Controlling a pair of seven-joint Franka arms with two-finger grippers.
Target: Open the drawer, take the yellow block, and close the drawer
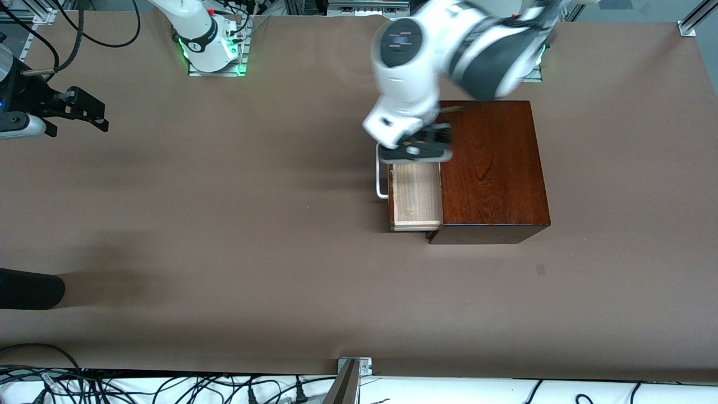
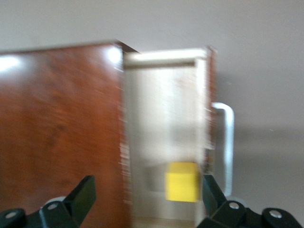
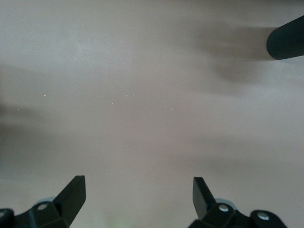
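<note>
The dark reddish-brown box [image 1: 493,168] stands toward the left arm's end of the table. Its drawer [image 1: 416,196] is pulled out, showing the pale wood interior and the white bar handle [image 1: 381,180]. My left gripper [image 1: 422,145] hangs over the part of the open drawer farthest from the front camera and hides the yellow block there. In the left wrist view the drawer [image 2: 164,118] holds the yellow block [image 2: 181,181] in its corner by the handle [image 2: 228,142]. My left gripper [image 2: 147,190] is open and empty above it. My right gripper [image 1: 84,115] is open and empty over bare table.
A black cylinder [image 1: 28,289] juts in over the table at the right arm's end, nearer the front camera; it also shows in the right wrist view [image 3: 287,43]. The right arm waits, its gripper [image 3: 139,190] over brown table. Cables run along the front edge.
</note>
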